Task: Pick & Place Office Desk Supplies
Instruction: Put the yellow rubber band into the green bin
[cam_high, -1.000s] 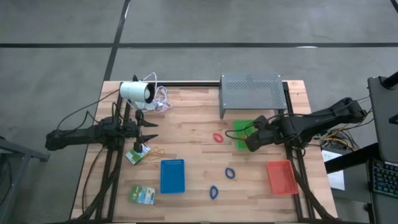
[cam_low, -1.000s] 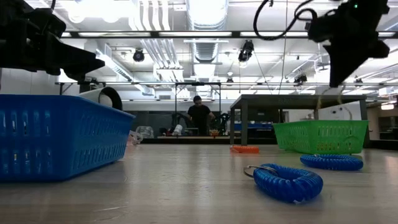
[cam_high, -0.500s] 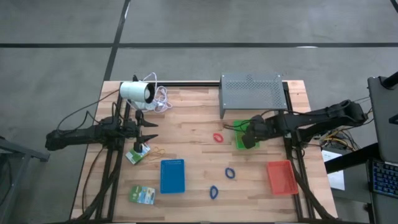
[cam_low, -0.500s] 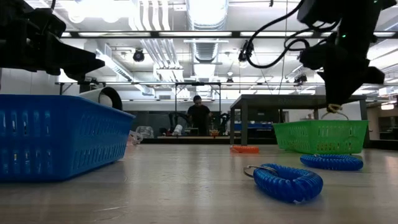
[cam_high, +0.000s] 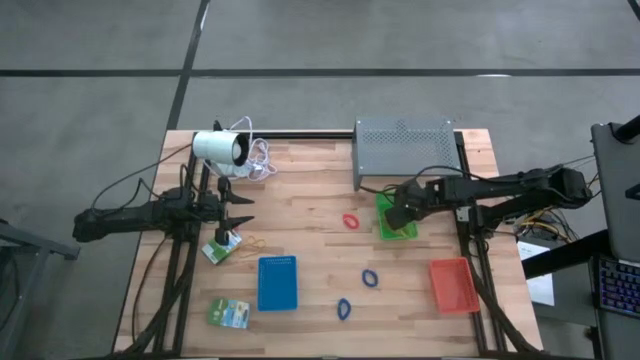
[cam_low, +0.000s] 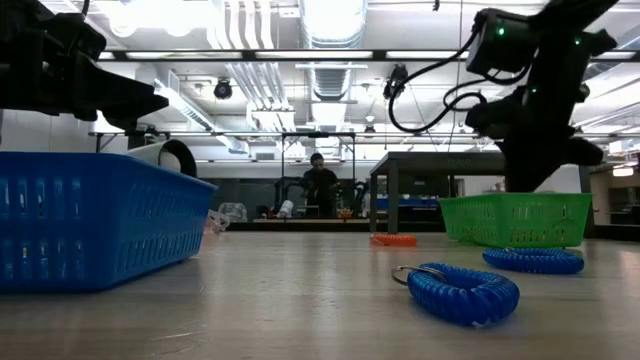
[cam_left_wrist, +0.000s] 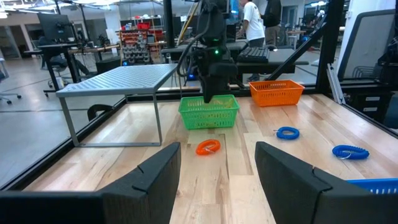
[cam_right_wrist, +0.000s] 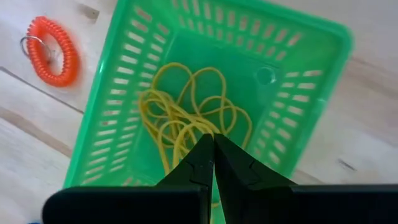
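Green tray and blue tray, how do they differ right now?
The green tray holds a tangle of yellow rubber bands; whether the blue tray holds anything cannot be told. The green tray lies beside the grey stand, the blue tray nearer the table's front edge. The right gripper, jaws shut, hangs over the green tray; no gripper is above the blue one. Both are slotted plastic.

The right end effector (cam_high: 397, 215) has moved over the green tray (cam_high: 409, 230), lowering into it.

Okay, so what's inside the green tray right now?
A loose tangle of yellow rubber bands lies on the floor of the green tray. The right gripper, shut, hangs over the tangle and covers part of it, so whether it pinches a band cannot be told.
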